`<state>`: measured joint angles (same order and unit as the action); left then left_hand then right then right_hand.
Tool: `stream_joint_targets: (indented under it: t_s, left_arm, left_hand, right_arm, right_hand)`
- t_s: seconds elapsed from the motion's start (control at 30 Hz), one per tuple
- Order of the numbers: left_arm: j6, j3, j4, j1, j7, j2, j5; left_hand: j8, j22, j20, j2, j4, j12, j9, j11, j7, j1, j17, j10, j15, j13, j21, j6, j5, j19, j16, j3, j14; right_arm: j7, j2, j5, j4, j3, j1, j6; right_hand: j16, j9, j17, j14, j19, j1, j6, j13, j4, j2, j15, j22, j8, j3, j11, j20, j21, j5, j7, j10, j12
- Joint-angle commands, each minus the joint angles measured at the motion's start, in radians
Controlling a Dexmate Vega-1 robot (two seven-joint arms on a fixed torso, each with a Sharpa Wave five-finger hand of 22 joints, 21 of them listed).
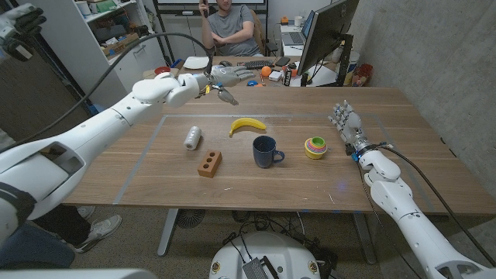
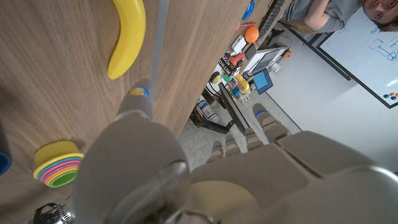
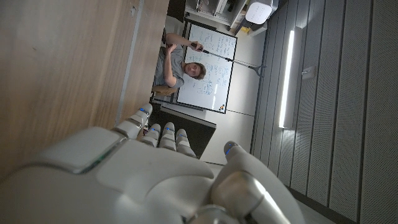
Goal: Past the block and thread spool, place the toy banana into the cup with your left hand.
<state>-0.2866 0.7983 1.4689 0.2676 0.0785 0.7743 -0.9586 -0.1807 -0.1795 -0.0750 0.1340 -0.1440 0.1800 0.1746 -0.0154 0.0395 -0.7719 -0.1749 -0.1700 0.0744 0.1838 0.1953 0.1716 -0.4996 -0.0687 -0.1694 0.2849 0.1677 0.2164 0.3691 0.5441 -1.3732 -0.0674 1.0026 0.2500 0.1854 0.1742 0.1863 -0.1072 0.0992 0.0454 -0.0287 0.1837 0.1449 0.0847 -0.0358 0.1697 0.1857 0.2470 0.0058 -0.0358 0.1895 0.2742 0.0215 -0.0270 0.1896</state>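
Glossy toy banana, wood-grain table

Wooden counter up front, a cluttered desk behind it with a monitor and a seated person. Whiteboard on the back wall, shelves off left, strip light overhead.

The cup stands near the middle of the table. The toy banana lies at its 11 o'clock, close by. The block lies at the cup's 9 o'clock, and the thread spool at the block's 11 o'clock. A stack of rings sits at the cup's 3 o'clock.
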Motion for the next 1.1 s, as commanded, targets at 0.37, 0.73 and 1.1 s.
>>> stream_joint_targets:
  t_s: [0.37, 0.73, 1.1]
  left_arm:
    - [-0.032, 0.092, -0.263, -0.058, -0.009, -0.106, 0.114]
    - [-0.042, 0.179, -0.329, -0.117, -0.041, -0.146, 0.07]
    - [-0.036, 0.253, -0.339, -0.148, -0.047, -0.172, 0.002]
  left_hand:
    - [0.002, -0.005, -0.006, 0.014, 0.02, 0.008, 0.005, 0.006, -0.016, 0.03, -0.005, -0.114, 0.009, 0.005, -0.004, 0.2, -0.001, 0.017, -0.005, -0.036, 0.038]
    - [-0.01, -0.005, 0.004, -0.002, 0.023, 0.032, 0.004, -0.01, -0.025, 0.014, -0.003, -0.06, -0.024, 0.005, 0.014, 0.171, -0.011, -0.023, -0.026, -0.058, -0.021]
    - [-0.01, -0.005, 0.0, -0.007, 0.02, 0.031, 0.004, -0.006, -0.027, -0.001, -0.003, -0.062, -0.018, 0.005, 0.013, 0.169, -0.014, -0.02, -0.021, -0.062, -0.017]
  right_arm:
    - [0.002, 0.012, -0.006, -0.023, -0.032, 0.005, 0.039]
    - [0.001, 0.015, -0.006, -0.027, -0.038, 0.007, 0.048]
    - [-0.002, 0.023, 0.004, -0.045, -0.033, 0.022, 0.057]
  right_hand:
    - [0.006, 0.004, 0.002, -0.002, 0.008, 0.003, 0.006, 0.002, -0.002, 0.001, 0.006, 0.004, 0.004, -0.006, 0.003, -0.012, 0.007, 0.008, 0.004, 0.001, 0.004]
    - [0.006, 0.004, 0.002, -0.001, 0.009, 0.004, 0.006, 0.002, -0.003, 0.001, 0.005, 0.004, 0.003, -0.008, 0.002, -0.01, 0.008, 0.008, 0.004, 0.001, 0.003]
    - [0.007, 0.004, 0.001, 0.002, 0.01, 0.006, 0.005, 0.002, -0.004, 0.001, 0.006, 0.004, 0.002, -0.01, 0.001, -0.011, 0.008, 0.009, 0.003, 0.002, 0.003]
